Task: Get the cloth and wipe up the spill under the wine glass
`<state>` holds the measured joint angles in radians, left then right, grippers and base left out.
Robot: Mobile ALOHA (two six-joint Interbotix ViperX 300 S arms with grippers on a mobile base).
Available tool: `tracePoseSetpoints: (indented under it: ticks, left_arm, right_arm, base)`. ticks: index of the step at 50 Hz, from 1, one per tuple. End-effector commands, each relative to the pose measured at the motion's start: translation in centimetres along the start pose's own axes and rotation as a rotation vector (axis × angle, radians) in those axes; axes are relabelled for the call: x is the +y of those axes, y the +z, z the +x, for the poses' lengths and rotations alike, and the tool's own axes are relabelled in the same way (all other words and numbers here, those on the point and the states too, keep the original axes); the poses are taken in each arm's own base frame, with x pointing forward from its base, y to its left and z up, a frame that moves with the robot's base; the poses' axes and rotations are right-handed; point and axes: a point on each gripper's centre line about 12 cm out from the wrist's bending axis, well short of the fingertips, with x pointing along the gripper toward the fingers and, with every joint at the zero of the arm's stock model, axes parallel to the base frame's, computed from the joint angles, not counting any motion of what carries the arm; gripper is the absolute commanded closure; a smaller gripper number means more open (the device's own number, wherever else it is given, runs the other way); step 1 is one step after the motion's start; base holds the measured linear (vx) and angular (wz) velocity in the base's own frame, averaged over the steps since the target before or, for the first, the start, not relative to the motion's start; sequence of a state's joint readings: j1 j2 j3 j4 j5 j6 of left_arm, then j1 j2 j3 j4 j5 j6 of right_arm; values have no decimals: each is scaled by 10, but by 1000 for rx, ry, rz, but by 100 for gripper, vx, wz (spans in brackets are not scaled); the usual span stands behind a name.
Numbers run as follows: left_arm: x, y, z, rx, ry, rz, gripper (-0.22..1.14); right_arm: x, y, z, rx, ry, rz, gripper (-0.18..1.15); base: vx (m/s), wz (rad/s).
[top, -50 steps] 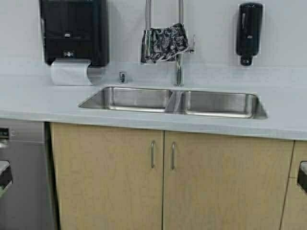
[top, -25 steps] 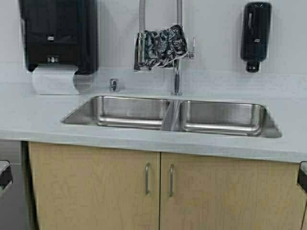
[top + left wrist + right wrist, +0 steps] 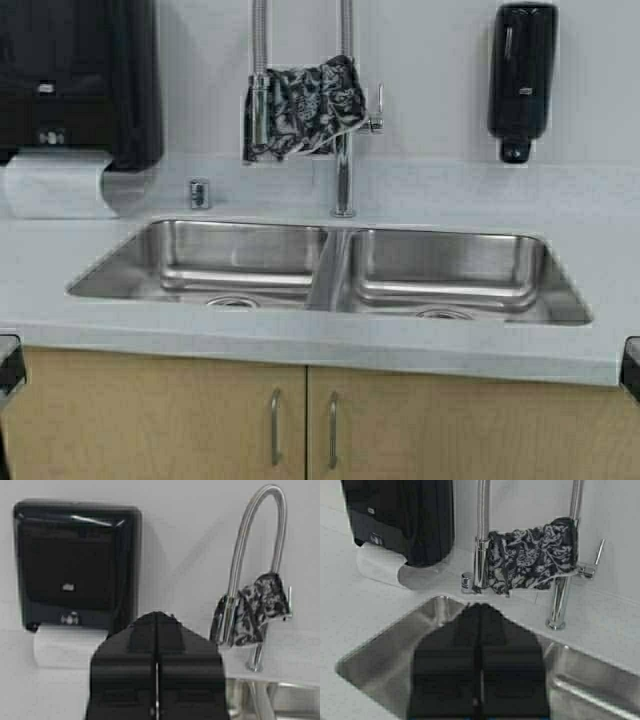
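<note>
Both grippers (image 3: 157, 625) (image 3: 480, 612) closed, facing the draped cloth (image 3: 302, 107).

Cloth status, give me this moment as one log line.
cloth: draped on faucet | left claw: shut, empty | right claw: shut, empty

Even, soft light; glare on steel sink (image 3: 330, 270).

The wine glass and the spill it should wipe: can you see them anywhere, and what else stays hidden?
- Wine glass and spill: in no view.
- Patterned navy-and-grey cloth draped on the steel tap: its back folds are hidden, every view.
- Black paper towel dispenser: cut by the high view's edge.
- Sink floor: blocked by the right gripper, right wrist view.
</note>
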<state>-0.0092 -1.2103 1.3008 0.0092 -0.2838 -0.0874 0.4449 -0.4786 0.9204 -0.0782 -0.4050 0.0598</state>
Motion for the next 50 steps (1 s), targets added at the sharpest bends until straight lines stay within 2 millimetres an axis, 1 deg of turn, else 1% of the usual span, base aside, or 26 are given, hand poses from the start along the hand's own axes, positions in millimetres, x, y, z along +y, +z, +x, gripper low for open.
tracePoseSetpoints:
  ticks: [1, 8, 14, 28, 33, 35, 38, 45, 50]
  left_arm:
    - [0, 6, -3, -27, -3, 3, 89]
    - [-1, 7, -5, -37, -3, 2, 89]
    - [-1, 7, -5, -38, -4, 1, 89]
    - [-1, 8, -6, -46, -4, 2, 89]
    - [-1, 8, -6, -47, -3, -3, 89]
    - [-1, 8, -6, -48, -3, -6, 89]
    - [-1, 9, -6, -49, -3, -6, 89]
    - [-1, 9, -6, -49, -3, -6, 89]
    - [-1, 9, -6, -50, -4, -6, 89]
  right_arm:
    - [5, -6, 17, -28, 31, -24, 91]
    - [20, -28, 36, -24, 99, -59, 91]
    - [30, -42, 56, -24, 137, -69, 91]
    - [38, -82, 97, 35, 162, -61, 88]
    - [40, -93, 104, 39, 168, -59, 85]
    - [40, -96, 106, 39, 168, -56, 82]
    - [40, -104, 109, 43, 171, -55, 77]
    - [41, -116, 116, 48, 176, -49, 62]
    - [42, -127, 120, 53, 181, -45, 46]
  base:
    - [23, -7]
    - [21, -7]
    - [19, -6]
    - [18, 0]
    - [17, 5]
    - [17, 6]
    - [16, 7]
    - [16, 10]
    - [15, 11]
